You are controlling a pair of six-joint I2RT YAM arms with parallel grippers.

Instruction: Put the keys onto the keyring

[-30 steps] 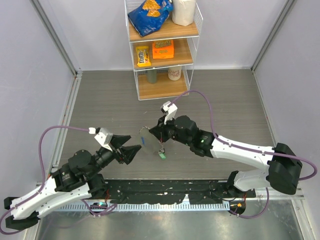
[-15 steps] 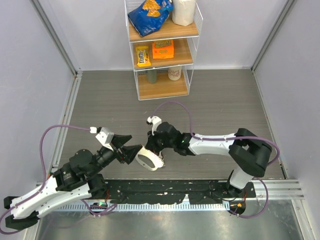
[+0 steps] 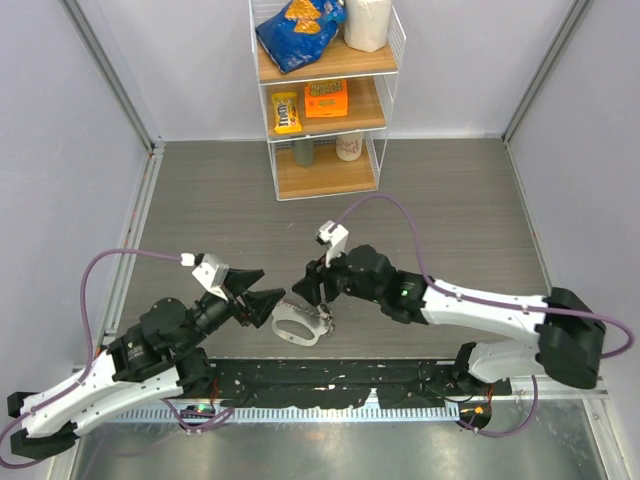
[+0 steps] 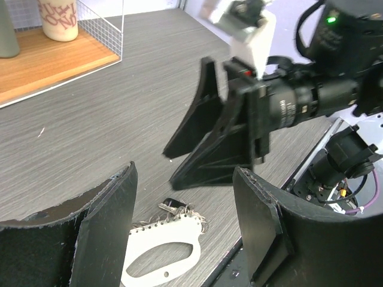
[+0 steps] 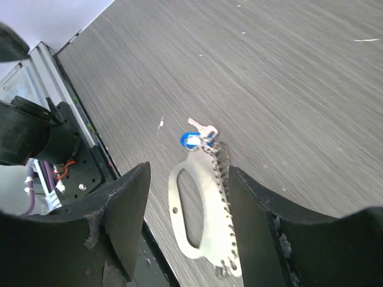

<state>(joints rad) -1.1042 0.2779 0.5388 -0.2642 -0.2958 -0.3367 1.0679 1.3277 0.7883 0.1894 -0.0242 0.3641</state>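
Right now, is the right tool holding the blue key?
No, the blue key lies on the table by the white plate, untouched by the open right tool.

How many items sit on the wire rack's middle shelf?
2: yellow M&M's bag at left, orange snack box at right; anything behind them would be hidden.
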